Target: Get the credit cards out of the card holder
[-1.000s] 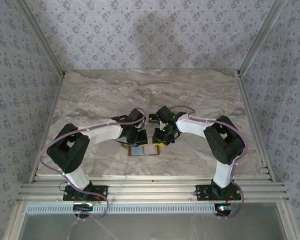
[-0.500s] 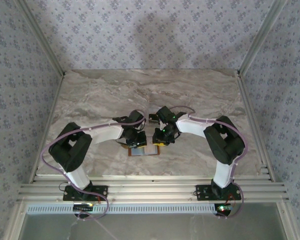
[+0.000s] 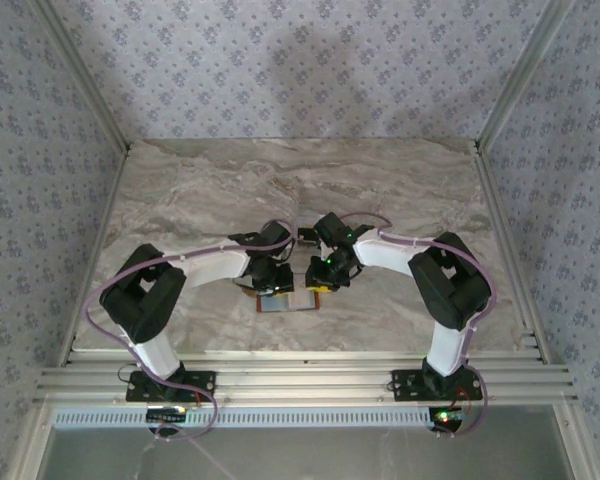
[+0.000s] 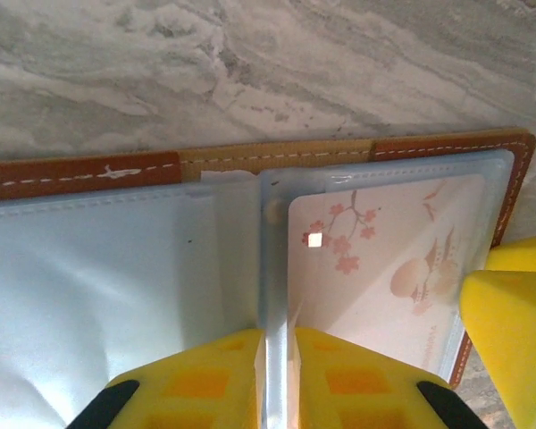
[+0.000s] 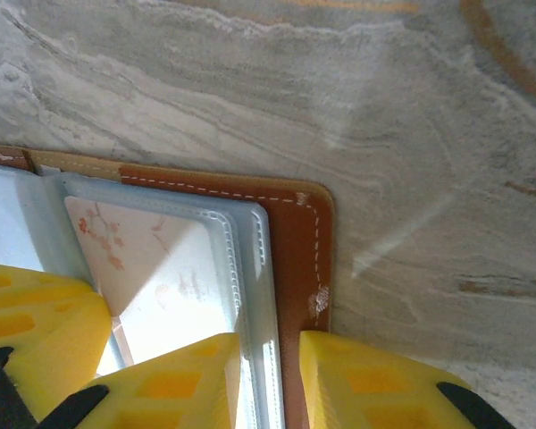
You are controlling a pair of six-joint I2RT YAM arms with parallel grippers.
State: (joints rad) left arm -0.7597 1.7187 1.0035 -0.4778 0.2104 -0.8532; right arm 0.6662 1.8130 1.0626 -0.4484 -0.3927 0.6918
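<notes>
little has moved since the earlier frame: the left arm (image 3: 205, 265) has shifted slightly at elbow and wrist, while the right arm (image 3: 395, 250) and the card holder (image 3: 280, 301) lie as before.

card holder: open flat on the marble table (image 3: 400, 180), near the front edge, between the two wrists. brown leather border with pale stitching, grey-blue clear pockets (image 4: 116, 286) inside.

credit card (image 4: 375, 268): one seen, whitish-pink with a blossom print. it sits inside the clear pocket of the holder's right half, fully seated. contents of the left half cannot be made out through the sheen.

left gripper (image 4: 277, 340): tips down on the middle of the holder. jaws drawn in to a narrow slit, with the centre fold of the card holder showing between them, but not closed on it.

right gripper (image 5: 270, 344): tips down at the holder's right edge. one finger (image 5: 179, 384) rests on the clear pocket over the card; the other stands at the outer side of the leather border. jaws stand a little apart, with pocket seams and leather edge running between them. whether they clamp that edge or merely press on it cannot be told.

the two grippers stand close together — a yellow finger of each shows at the edge of the other's wrist view.
</notes>
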